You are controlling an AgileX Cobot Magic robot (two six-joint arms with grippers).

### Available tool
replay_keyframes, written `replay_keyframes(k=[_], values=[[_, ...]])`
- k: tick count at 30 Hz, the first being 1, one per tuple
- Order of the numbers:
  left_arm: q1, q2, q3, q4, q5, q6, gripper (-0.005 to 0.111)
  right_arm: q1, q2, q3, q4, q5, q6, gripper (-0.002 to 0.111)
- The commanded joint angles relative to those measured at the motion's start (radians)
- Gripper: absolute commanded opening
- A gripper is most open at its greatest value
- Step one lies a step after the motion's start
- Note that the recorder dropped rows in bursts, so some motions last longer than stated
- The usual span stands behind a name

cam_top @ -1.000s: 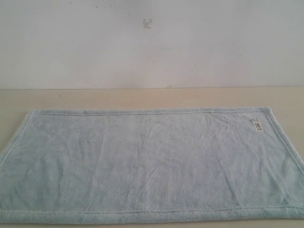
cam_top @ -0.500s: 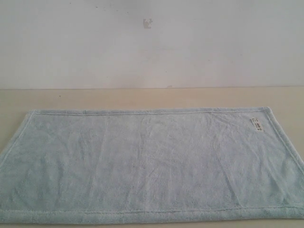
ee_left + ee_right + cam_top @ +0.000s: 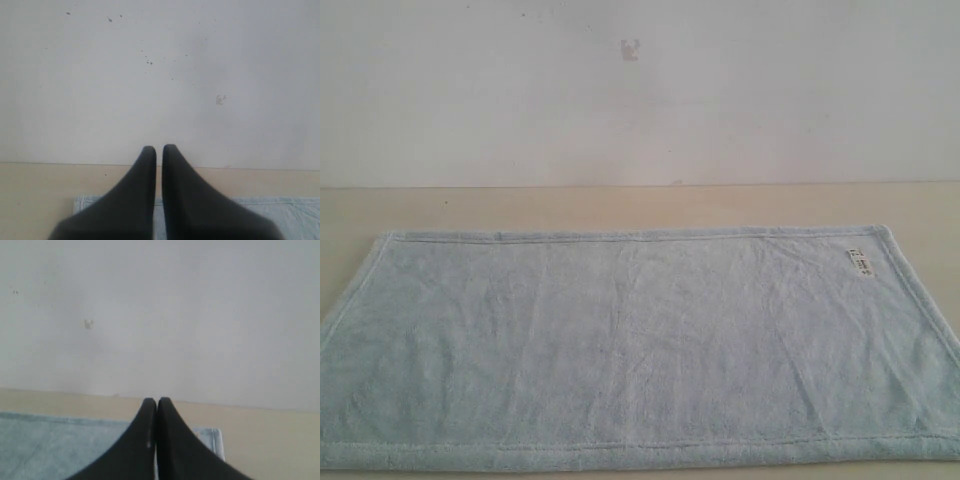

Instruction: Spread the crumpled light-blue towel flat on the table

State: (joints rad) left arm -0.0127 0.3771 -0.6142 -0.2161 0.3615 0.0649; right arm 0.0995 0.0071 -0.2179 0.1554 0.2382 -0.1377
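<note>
1. As the exterior view shows it, the pale light-blue fluffy terry towel [image 3: 620,350] lies opened out as a flat rectangle on the wide, smooth pale beige wood-look table [image 3: 620,205], with only faint creases across its surface.
2. Its stitched hem border runs unbroken along the far edge, and its near corners pass out of that view on both sides.
3. A small white label [image 3: 861,262] sits near the towel's far right corner.
4. A strip of bare tabletop separates the towel's far edge from the plain white wall [image 3: 720,90].
5. The left black two-fingered gripper [image 3: 159,148] is raised clear of the cloth, its fingers drawn nearly together with a thin slit between them and nothing in it; a towel corner [image 3: 290,215] lies below.
6. The right black two-fingered gripper [image 3: 154,400] has its fingers pressed tip to tip, empty, above another corner of the towel [image 3: 50,445].
</note>
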Motion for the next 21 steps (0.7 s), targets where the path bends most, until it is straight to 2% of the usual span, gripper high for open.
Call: replay_keyframes(k=[1, 12, 21], values=[[0.001, -0.006, 0.004, -0.004, -0.001, -0.004, 0.004, 0.001, -0.007, 0.072, 0.019, 0.030, -0.028, 0.000], [0.001, -0.006, 0.004, -0.004, -0.001, -0.004, 0.004, 0.001, -0.007, 0.218, 0.012, 0.026, -0.015, 0.000], [0.001, -0.006, 0.004, -0.004, -0.001, -0.004, 0.004, 0.001, -0.007, 0.218, -0.090, 0.038, 0.084, 0.000]])
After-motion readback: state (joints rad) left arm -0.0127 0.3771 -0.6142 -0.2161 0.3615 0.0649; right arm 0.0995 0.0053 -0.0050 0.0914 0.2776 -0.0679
